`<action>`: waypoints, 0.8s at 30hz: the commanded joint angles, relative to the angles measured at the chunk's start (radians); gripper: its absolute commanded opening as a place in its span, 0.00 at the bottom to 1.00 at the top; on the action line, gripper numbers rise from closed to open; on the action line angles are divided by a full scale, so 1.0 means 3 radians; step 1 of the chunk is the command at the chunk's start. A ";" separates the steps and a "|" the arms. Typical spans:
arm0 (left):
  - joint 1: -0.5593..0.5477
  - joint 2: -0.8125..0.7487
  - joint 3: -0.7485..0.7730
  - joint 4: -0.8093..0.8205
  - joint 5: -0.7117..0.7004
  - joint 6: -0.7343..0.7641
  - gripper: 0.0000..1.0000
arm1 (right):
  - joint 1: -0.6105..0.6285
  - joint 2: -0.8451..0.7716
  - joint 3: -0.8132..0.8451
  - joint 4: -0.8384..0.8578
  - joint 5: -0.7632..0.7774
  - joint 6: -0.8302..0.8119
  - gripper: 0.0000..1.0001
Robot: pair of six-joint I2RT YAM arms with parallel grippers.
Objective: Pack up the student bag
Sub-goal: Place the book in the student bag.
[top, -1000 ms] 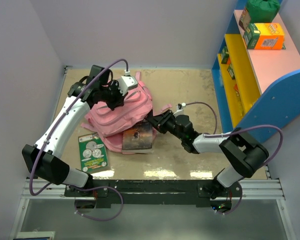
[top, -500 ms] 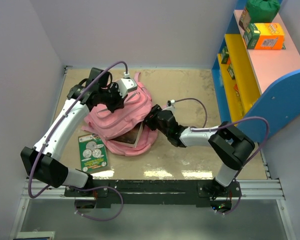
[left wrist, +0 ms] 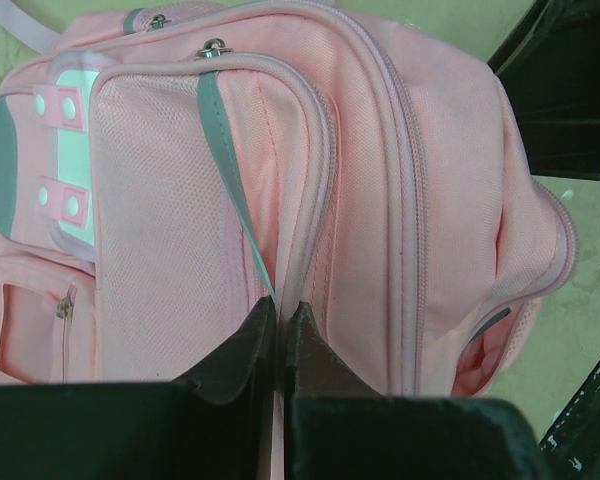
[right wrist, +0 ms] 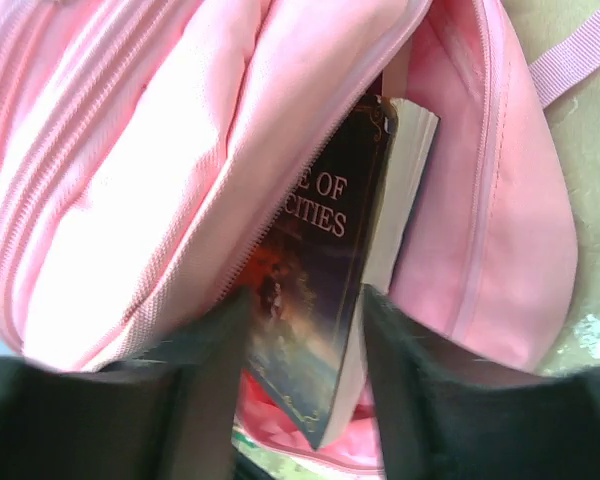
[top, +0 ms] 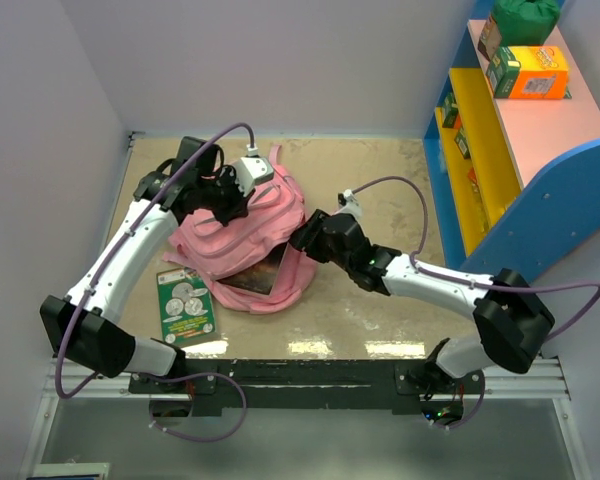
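The pink student bag (top: 265, 215) lies on the table, its main compartment gaping toward the front. My left gripper (top: 230, 205) is shut on a fold of the bag's fabric by a zip seam (left wrist: 280, 312), holding the top up. A dark-covered book (right wrist: 325, 270) stands mostly inside the opening, and it shows in the top view as a dark slab (top: 257, 277). My right gripper (right wrist: 307, 295) is open at the bag's mouth, one finger on each side of the book's lower end. The bag's inside (right wrist: 480, 200) is pink.
A green booklet (top: 185, 303) lies flat on the table left of the bag. At the right stands a blue, yellow and pink shelf unit (top: 525, 150) with an orange box (top: 533, 72) and green items on it. Grey walls close in the left and back.
The right arm moved the book it held at the bag's mouth further into the opening. Its jaws have spread off the book. The left gripper kept its hold.
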 commanded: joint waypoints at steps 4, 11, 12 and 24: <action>-0.0024 -0.0049 0.0126 0.0427 0.0182 -0.0144 0.00 | 0.0068 0.0321 0.0146 0.0067 -0.0059 -0.0462 0.06; -0.0019 0.0028 0.0223 0.0432 0.0238 -0.0236 0.00 | 0.0196 0.0556 -0.0053 0.0627 -0.0391 -0.0360 0.00; -0.0024 0.0028 0.0238 0.0443 0.0249 -0.0256 0.00 | 0.0201 0.0567 -0.0089 0.0721 -0.0488 -0.0334 0.00; -0.0009 0.0140 0.0218 0.0580 0.0188 -0.0343 0.00 | 0.0216 0.0783 0.0428 0.0293 0.0154 -0.0283 0.05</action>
